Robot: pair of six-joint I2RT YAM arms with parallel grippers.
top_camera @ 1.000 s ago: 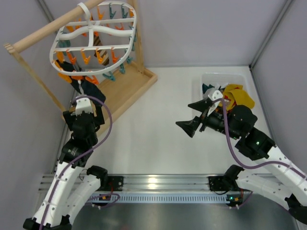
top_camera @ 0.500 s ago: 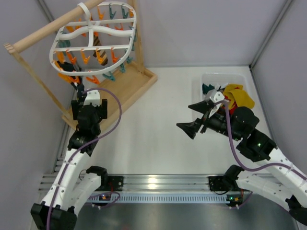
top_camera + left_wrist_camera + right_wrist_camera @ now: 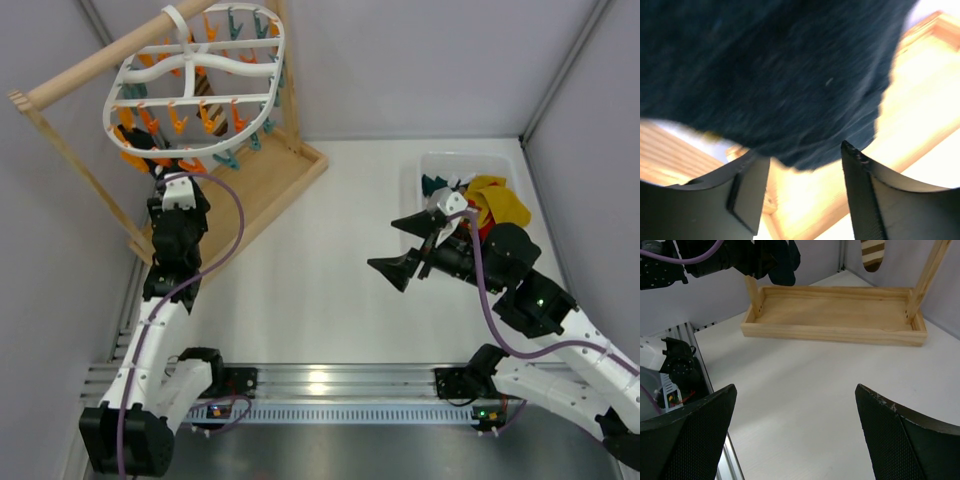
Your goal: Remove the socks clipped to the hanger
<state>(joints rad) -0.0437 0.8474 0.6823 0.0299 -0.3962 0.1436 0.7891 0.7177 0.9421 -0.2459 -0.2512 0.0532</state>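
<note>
The left gripper (image 3: 801,156) is raised with its fingers spread, nothing pinched between them. A dark sock (image 3: 765,75) hangs directly over them, and its lower hem dips toward the gap; whether the cloth touches either finger cannot be told from the blurred wrist view. Above that gripper (image 3: 172,186), the sock runs up to the near rim of the white hanger (image 3: 197,101), with its orange and teal clips, which hangs from a wooden rod (image 3: 90,75). Below and beyond the gripper lies the stand's wooden tray (image 3: 920,100). Well off to its right, the right gripper (image 3: 390,243) hovers over the white table (image 3: 320,300), fingers wide apart and empty, pointing toward the tray (image 3: 835,310). A brown-and-cream striped sock (image 3: 872,252) hangs above the tray's far end. Behind the right gripper, a white tub (image 3: 440,163) holds loose socks (image 3: 500,200), yellow, red and teal.
</note>
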